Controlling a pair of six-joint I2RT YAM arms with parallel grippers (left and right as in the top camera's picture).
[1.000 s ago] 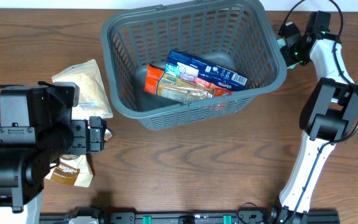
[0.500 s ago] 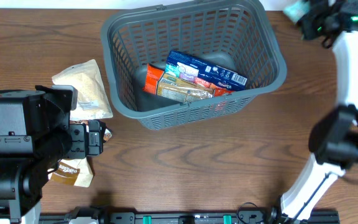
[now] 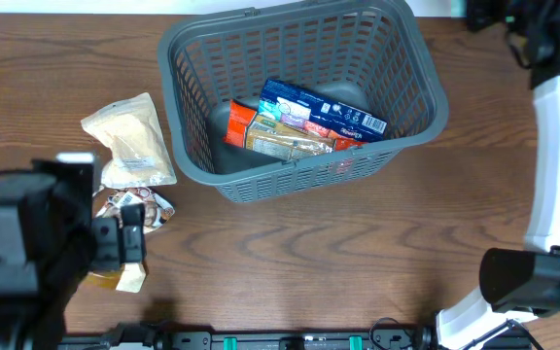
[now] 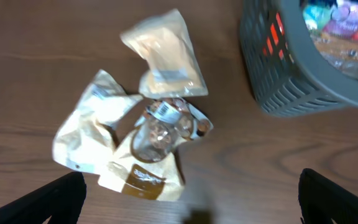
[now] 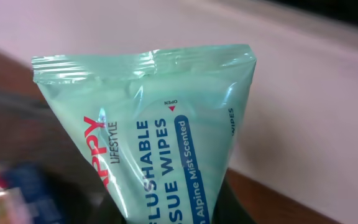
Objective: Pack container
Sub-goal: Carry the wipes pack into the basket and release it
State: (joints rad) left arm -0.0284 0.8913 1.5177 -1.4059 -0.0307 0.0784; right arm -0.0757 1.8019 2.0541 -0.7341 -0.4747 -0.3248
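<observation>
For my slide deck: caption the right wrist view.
Green wipes pack gripped in the right claw, pale wall behind.

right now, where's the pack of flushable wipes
The wipes pack fills the right wrist view, seemingly held in the right claw, which sits at the top right of the overhead view, just beyond the container's far right corner.

Dark wooden table; pale wall behind.
</observation>
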